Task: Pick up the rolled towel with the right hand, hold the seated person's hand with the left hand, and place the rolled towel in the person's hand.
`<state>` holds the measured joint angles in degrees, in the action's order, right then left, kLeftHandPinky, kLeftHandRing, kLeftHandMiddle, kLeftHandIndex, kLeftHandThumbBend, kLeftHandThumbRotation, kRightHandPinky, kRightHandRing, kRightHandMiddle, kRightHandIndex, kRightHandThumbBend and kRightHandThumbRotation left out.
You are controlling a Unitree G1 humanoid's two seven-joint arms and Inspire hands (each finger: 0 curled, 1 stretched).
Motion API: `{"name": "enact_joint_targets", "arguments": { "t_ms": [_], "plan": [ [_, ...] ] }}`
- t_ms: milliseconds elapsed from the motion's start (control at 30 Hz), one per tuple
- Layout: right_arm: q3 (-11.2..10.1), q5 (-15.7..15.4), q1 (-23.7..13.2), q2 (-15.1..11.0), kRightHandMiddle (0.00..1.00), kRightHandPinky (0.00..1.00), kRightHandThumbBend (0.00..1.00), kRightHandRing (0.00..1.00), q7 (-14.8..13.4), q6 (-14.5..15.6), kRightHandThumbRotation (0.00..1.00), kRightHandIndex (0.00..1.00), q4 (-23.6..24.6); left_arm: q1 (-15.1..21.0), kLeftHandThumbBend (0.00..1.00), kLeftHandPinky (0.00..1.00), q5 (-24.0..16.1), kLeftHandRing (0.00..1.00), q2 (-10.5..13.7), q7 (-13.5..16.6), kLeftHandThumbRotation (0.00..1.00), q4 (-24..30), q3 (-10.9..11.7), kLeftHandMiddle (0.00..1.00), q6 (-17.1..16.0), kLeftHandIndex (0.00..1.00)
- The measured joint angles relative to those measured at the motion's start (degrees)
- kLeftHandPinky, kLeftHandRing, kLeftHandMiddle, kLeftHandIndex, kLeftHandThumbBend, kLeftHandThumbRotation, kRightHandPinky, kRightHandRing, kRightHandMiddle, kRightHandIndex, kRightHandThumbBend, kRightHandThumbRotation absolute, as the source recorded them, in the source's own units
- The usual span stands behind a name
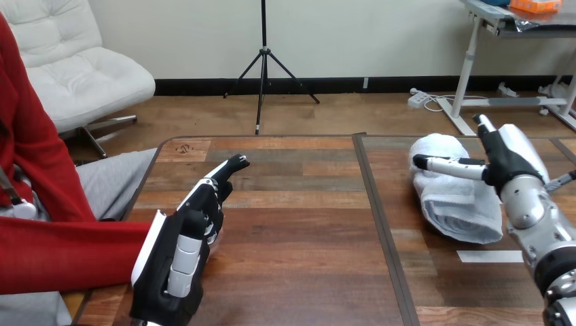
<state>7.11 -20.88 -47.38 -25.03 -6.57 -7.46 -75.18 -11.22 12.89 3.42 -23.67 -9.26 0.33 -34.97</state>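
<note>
Right hand (506,159) released, thumb across white rolled terry towel (454,200); towel lies just left, long axis near-to-far

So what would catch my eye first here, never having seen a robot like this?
Probably the robot's black-and-white left hand at the lower left, right in front of the end of a person's red sleeve; whether it grips anything there cannot be told. Next, the white rolled towel on the wooden table at the right, with the right hand beside it, thumb stretched across its top.
</note>
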Motion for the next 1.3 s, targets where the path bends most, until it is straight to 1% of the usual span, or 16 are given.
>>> {"name": "enact_joint_targets", "arguments": {
  "t_ms": [267, 500, 800, 1100, 1300],
  "plan": [
    [1.00, -0.25, 0.03, 0.64, 1.00, 1.00, 1.00, 1.00, 0.87, 1.29, 0.52, 1.00, -0.22, -0.06, 0.88, 1.00, 0.16, 1.00, 0.02, 0.12, 0.97, 0.05, 0.03, 0.93, 0.00, 0.81],
    [1.17, -0.30, 0.09, 1.32, 1.00, 1.00, 1.00, 1.00, 1.11, 2.45, 0.48, 1.00, -0.35, -0.25, 0.89, 1.00, 0.16, 1.00, 0.01, 0.23, 0.96, 0.25, 0.02, 0.92, 0.09, 0.81],
    [1.59, -0.68, 0.15, 2.06, 1.00, 0.99, 1.00, 1.00, 1.14, 3.55, 0.46, 1.00, -0.35, -0.54, 0.88, 1.00, 0.27, 0.98, 0.00, 0.20, 0.95, 0.61, -0.03, 0.91, 0.37, 0.79],
    [2.52, -1.89, 0.47, 2.47, 1.00, 0.97, 1.00, 1.00, 1.02, 3.70, 0.42, 1.00, -0.35, -0.91, 0.87, 1.00, 0.82, 0.98, 0.00, -0.10, 0.95, 1.09, -0.22, 0.90, 0.46, 0.78],
    [3.74, -3.24, 0.48, 2.46, 1.00, 0.97, 1.00, 1.00, 0.45, 4.18, 0.41, 1.00, -0.35, -1.39, 0.84, 1.00, 2.05, 0.99, 0.04, -0.87, 0.95, 1.96, -0.43, 0.91, 0.62, 0.78]
  ]
}}
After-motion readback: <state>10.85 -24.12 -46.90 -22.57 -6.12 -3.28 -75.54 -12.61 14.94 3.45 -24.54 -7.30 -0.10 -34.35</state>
